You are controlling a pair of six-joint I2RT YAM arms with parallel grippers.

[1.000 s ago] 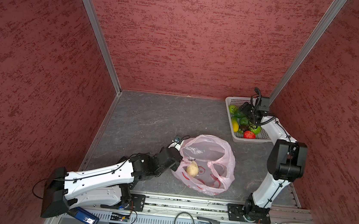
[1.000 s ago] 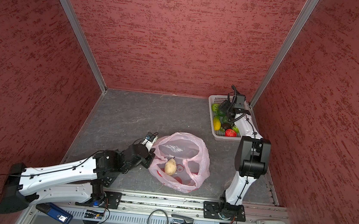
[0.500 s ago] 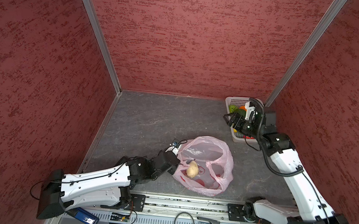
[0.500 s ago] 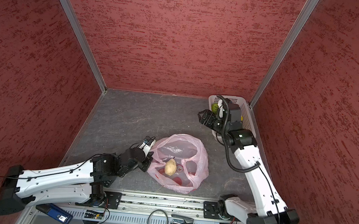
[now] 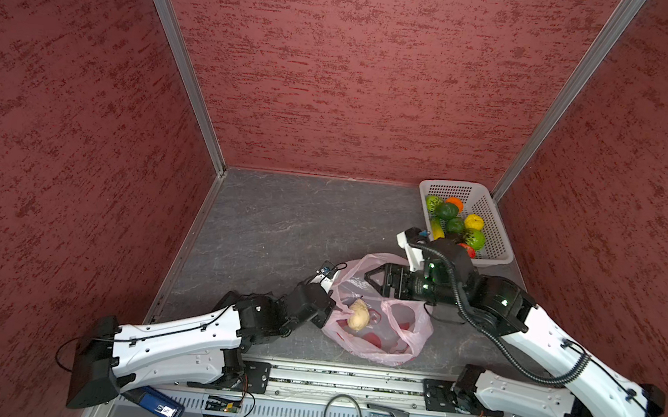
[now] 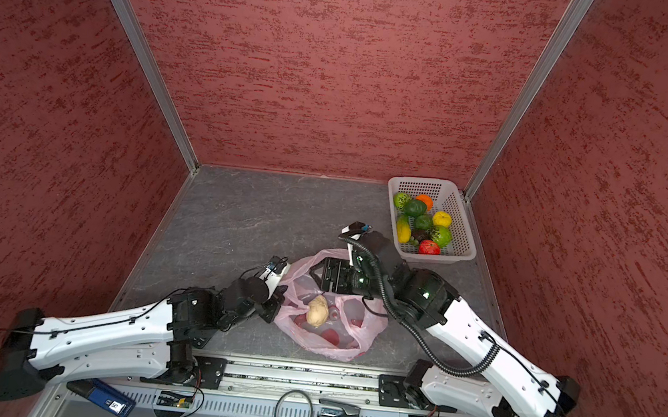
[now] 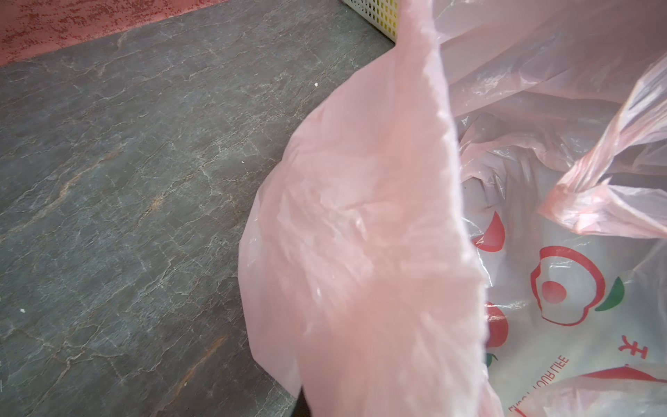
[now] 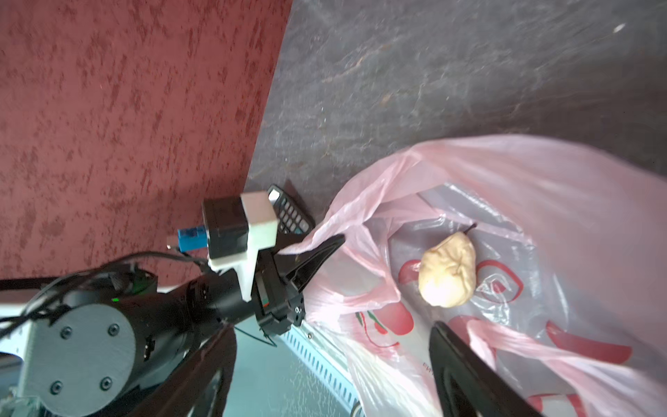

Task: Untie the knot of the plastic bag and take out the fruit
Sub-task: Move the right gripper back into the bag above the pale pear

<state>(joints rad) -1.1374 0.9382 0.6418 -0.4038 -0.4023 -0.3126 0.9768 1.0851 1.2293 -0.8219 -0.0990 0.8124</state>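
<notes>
The pink plastic bag (image 5: 403, 337) (image 6: 357, 337) lies open near the table's front edge, its handle loops loose. The knot is out of view. One beige fruit (image 5: 358, 314) (image 6: 317, 310) (image 8: 447, 274) rests inside on the printed film. My left gripper (image 5: 331, 307) (image 6: 275, 302) (image 8: 325, 249) is shut on the bag's left rim. In the left wrist view pink film (image 7: 361, 252) hides its jaws. My right gripper (image 5: 371, 279) (image 6: 315, 273) (image 8: 332, 346) hangs open over the bag's far rim, pointing left, with nothing between its fingers.
A white perforated basket (image 5: 497, 233) (image 6: 464, 230) at the back right holds several fruits, green, yellow, red, and an orange one. Red walls enclose the table on three sides. A metal rail (image 5: 349, 380) runs along the front edge, just in front of the bag.
My right arm has swung away from the basket and up over the bag, with its jaws open. The left gripper has kept its hold on the bag's rim and barely moved.
</notes>
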